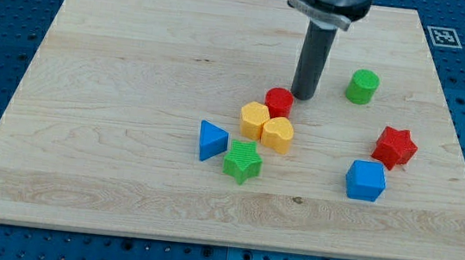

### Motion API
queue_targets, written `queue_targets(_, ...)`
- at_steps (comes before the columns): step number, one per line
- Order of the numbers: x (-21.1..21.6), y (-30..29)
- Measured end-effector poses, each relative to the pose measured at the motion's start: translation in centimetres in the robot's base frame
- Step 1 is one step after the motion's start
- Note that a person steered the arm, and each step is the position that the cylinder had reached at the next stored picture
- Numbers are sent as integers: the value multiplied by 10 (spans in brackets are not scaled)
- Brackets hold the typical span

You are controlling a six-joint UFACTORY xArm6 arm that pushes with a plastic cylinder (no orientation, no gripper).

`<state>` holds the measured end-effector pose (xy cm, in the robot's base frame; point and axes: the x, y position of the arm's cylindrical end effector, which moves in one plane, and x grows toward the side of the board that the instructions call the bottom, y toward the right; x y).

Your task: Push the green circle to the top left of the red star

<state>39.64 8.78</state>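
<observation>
The green circle (362, 86) sits at the view's upper right of the board. The red star (395, 147) lies below and to the right of it. My tip (302, 96) is down on the board, left of the green circle and apart from it, right next to the upper right of the red circle (279, 101). The green circle lies up and left of the red star.
A yellow hexagon (254, 119) and a yellow heart (278, 135) sit just below the red circle. A blue triangle (211, 140) and a green star (243, 161) lie lower left. A blue block (365, 180) sits below the red star. The wooden board (135, 68) rests on a blue pegboard.
</observation>
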Motion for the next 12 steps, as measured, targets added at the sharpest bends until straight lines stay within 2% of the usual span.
queue_targets(1,-46,2)
queue_targets(3,-58,51)
queue_targets(5,-17,71)
queue_targets(9,108,71)
queue_targets(10,117,71)
queue_targets(11,96,63)
queue_targets(12,52,62)
